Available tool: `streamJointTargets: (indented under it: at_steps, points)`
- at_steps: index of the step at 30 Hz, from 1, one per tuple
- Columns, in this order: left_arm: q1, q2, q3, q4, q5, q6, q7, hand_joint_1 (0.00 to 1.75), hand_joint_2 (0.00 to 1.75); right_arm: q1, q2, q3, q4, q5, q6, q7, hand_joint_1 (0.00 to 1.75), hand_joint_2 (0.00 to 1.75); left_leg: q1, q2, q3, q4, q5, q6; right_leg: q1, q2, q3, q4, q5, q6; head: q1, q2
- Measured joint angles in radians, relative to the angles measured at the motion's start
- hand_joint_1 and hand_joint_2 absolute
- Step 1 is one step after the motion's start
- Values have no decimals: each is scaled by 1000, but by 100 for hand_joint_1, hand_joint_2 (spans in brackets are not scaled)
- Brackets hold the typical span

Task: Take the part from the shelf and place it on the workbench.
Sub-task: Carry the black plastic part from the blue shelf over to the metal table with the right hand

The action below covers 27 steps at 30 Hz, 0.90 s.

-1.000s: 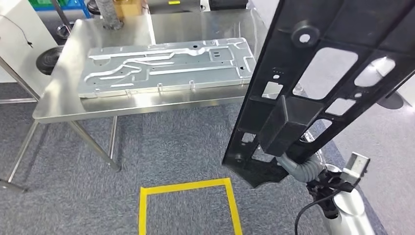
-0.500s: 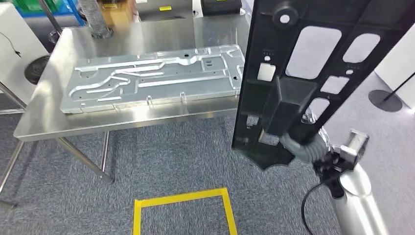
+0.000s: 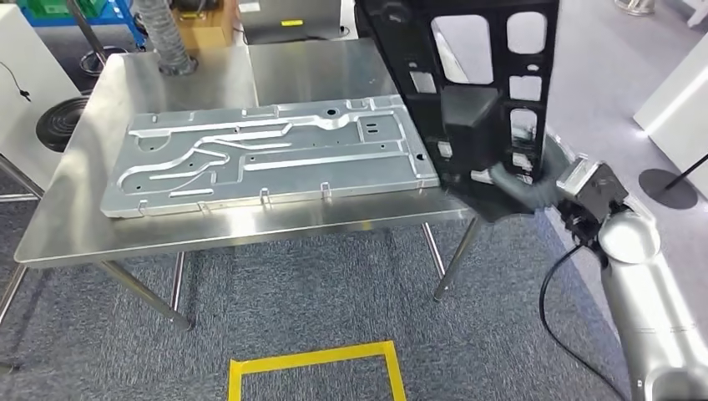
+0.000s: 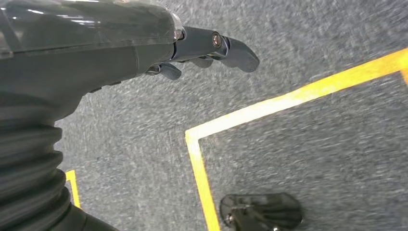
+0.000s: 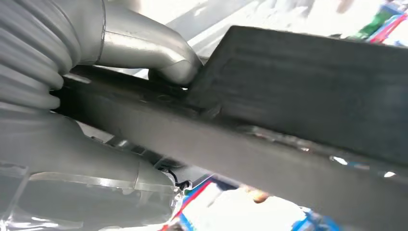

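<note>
While the left hand [image 4: 202, 50] hangs empty over grey carpet, fingers loosely curled, the right hand [image 3: 509, 188] grips the black part [image 3: 476, 75] upright at the desk [image 3: 209, 225]'s right end, beside the metal plate [image 3: 267, 154].

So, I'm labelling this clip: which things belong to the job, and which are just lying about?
Belongs to the job:
- black part, held upright by the right hand
- workbench

Just lying about:
- silver metal plate lying on the workbench
- yellow floor tape
- ribbed hose at the workbench's far edge
- left hand, holding nothing
</note>
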<state>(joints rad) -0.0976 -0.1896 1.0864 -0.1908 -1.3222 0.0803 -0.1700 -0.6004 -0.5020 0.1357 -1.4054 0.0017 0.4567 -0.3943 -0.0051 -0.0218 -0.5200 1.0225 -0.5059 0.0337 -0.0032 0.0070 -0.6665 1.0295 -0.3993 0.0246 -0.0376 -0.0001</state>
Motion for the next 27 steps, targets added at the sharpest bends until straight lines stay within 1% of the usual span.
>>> streamJointTargets:
  at_steps: [1,2,3,4,5,6,7,8,9,10,11,12,13,14,15,16,17,18,20,21,22,23,24,25,26,27]
  points:
    - [-1,0,0,0,0,0,0,0,175,-21,-9,13,17,8,-6,-3,150,175,-2,-1,7,2,-3,-6,2,0,3,-7,6,-7,0,0]
    - [-3,-1,-1,0,0,0,0,0,175,-39,-16,23,29,12,-8,-4,150,175,-3,-1,11,3,-4,-11,1,0,11,-11,1,-14,0,0]
    - [-4,-1,-2,0,0,0,1,0,175,-53,-21,31,37,13,-9,-6,150,175,-3,0,10,14,-3,-16,-1,-1,21,-16,-1,-20,0,0]
    - [-6,-1,-2,0,0,0,1,0,175,-67,-25,38,44,13,-10,-8,150,175,-2,2,-2,41,-3,-22,-3,-2,34,-22,-7,-26,0,0]
    - [-7,-1,-2,0,0,0,0,0,175,-78,-27,44,51,13,-10,-9,150,175,-1,4,-27,85,-10,-28,-6,-2,46,-26,-12,-31,0,0]
    - [-8,-1,-2,0,0,0,0,0,175,-85,-29,49,56,13,-11,-10,150,175,2,7,-63,144,-24,-32,-6,-3,57,-28,-20,-34,0,0]
    - [-9,-1,-2,0,0,0,1,0,175,-89,-29,55,62,14,-11,-10,150,175,4,10,-107,206,-48,-37,-6,-4,67,-29,-29,-36,0,0]
    - [-8,-1,-3,0,0,0,1,0,175,-91,-29,60,67,18,-14,-11,150,175,7,11,-148,255,-77,-39,-6,-4,78,-29,-39,-36,0,0]
    - [-7,-1,-3,0,0,0,1,0,175,-93,-30,67,72,34,-23,-12,150,175,8,13,-179,278,-98,-41,-7,-4,90,-29,-50,-35,0,0]
    - [-6,-1,-3,0,0,0,1,0,175,-99,-30,75,79,60,-38,-13,150,175,9,14,-196,271,-103,-42,-8,-3,104,-29,-62,-33,0,0]
    - [-5,-1,-3,0,0,0,1,0,175,-111,-32,86,89,97,-60,-14,150,175,10,15,-199,233,-81,-43,-9,-3,120,-29,-74,-31,0,0]
    - [-5,-1,-3,0,-1,-1,1,0,175,-131,-34,101,104,141,-88,-16,150,175,10,16,-192,174,-32,-42,-9,-3,135,-29,-86,-28,0,0]
    - [-3,-1,-3,0,-2,-1,0,0,175,-155,-37,119,124,189,-117,-18,150,175,10,16,-185,105,38,-40,-9,-2,149,-27,-98,-24,0,0]
    - [-3,-1,-3,0,-3,-3,0,0,175,-180,-40,139,144,235,-147,-21,150,175,9,17,-178,53,91,-35,-8,0,158,-28,-109,-19,0,0]
    - [-2,-1,-4,0,-4,-5,0,0,175,-201,-44,156,160,275,-172,-23,150,175,7,17,-174,18,132,-28,-6,2,165,-29,-118,-13,0,0]
    - [-1,-1,-4,0,-5,-6,-1,0,175,-215,-48,170,173,310,-193,-24,150,175,6,16,-172,3,151,-22,-5,3,169,-30,-125,-7,0,0]
    - [-1,-1,-4,0,-6,-7,-1,0,175,-222,-52,179,179,333,-204,-23,150,175,5,15,-170,4,146,-18,-4,3,170,-32,-128,-3,0,0]
    - [-1,-1,-5,0,-7,-7,-1,0,175,-225,-54,182,181,345,-210,-23,150,175,4,15,-170,4,150,-17,-4,3,172,-33,-130,-1,0,0]
    - [-1,-1,-4,0,-7,-7,-1,0,175,-225,-55,186,184,355,-213,-23,150,175,4,14,-169,4,149,-16,-4,3,174,-32,-129,0,0,0]
    - [0,-1,-4,0,-7,-8,-1,0,175,-228,-57,191,187,369,-220,-22,150,175,4,14,-167,3,146,-13,-5,3,174,-29,-127,3,0,0]
    - [-3,-1,-5,0,-9,-9,-1,0,175,-249,-63,210,203,425,-252,-20,150,175,5,13,-159,-1,141,-6,-7,1,153,12,-130,7,0,0]
    - [-6,0,-7,0,-10,-11,-2,0,175,-274,-70,233,222,495,-293,-15,150,175,6,11,-149,-4,135,2,-9,0,120,70,-142,12,0,0]
    - [-10,0,-9,0,-11,-13,-2,0,175,-304,-77,261,248,580,-341,-10,150,175,6,9,-139,-8,127,9,-10,-2,74,141,-163,18,0,0]
    - [-13,-1,-12,0,-13,-15,-2,0,175,-334,-80,290,277,663,-385,-4,150,175,7,7,-127,-10,119,13,-11,-3,21,216,-192,21,0,0]
    - [-13,-1,-13,0,-13,-17,-2,0,175,-350,-80,314,303,720,-410,0,150,175,6,6,-120,-10,112,13,-11,-3,-13,251,-212,22,0,0]
    - [-13,-1,-15,0,-15,-17,-1,0,175,-364,-79,339,330,773,-432,2,150,175,5,4,-111,-9,104,14,-11,-3,-33,257,-215,21,0,0]
